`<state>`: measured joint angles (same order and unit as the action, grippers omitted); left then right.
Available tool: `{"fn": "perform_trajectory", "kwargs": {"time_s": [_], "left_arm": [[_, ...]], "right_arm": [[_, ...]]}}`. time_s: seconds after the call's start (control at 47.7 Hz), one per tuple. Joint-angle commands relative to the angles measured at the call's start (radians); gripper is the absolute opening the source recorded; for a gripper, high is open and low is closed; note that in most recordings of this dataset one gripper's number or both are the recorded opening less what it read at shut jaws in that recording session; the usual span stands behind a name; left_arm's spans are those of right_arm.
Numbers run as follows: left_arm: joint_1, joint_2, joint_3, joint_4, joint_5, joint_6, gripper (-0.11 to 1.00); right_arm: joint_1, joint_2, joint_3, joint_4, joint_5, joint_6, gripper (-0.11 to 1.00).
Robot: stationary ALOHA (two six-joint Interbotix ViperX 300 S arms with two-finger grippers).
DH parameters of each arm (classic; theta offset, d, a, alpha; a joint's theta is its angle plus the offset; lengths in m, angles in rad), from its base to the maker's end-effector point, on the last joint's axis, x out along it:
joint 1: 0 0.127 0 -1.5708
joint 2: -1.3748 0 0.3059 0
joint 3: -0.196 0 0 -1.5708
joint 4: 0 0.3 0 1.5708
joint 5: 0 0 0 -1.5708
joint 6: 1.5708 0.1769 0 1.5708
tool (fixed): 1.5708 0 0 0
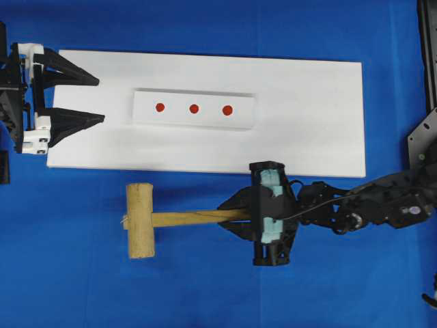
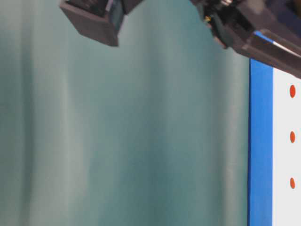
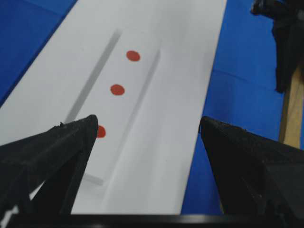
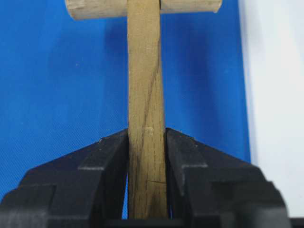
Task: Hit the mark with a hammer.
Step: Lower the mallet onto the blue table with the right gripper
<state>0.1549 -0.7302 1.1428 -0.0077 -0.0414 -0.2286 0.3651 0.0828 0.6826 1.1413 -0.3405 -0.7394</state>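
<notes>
Now, from overhead: the right gripper [image 1: 235,217] sits low and right of centre, clamped on the handle of the hammer [image 1: 164,219], whose long axis runs left to right across the blue cloth [image 1: 68,287]. Its head points left, just below the white board [image 1: 307,137]. One raised strip [image 1: 193,109] on that board carries three red marks [image 1: 194,108] in a row, up and slightly right of the head, so the swing looks like it must go up-frame. The left gripper [image 1: 92,99] hovers wide and empty at the board's left edge; nearer the marks, but the right arm has the tool.

Table level: mostly blurred backdrop; three marks show down the right edge, arm parts along the top.

Left wrist: two spread fingers [image 3: 57,152], nothing between, three marks ahead.

Right wrist: both fingers pinch the one handle, head at the top.
</notes>
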Motion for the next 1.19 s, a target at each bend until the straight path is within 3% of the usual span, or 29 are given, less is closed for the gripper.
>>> {"fn": "perform_trajectory", "kwargs": {"time_s": [0.0, 0.482, 1.174], "left_arm": [[0.002, 0.000, -0.008, -0.002, -0.008, 0.002, 0.84], [0.003, 0.000, -0.006, -0.003, -0.008, 0.002, 0.84], [0.014, 0.000, -0.002, -0.003, -0.008, -0.002, 0.84]], "right_arm": [[0.006, 0.006, -0.037, 0.002, -0.005, 0.002, 0.08], [0.015, 0.089, -0.044, 0.023, 0.008, 0.029, 0.08], [0.028, 0.095, -0.041, -0.008, 0.084, 0.028, 0.08]]}}
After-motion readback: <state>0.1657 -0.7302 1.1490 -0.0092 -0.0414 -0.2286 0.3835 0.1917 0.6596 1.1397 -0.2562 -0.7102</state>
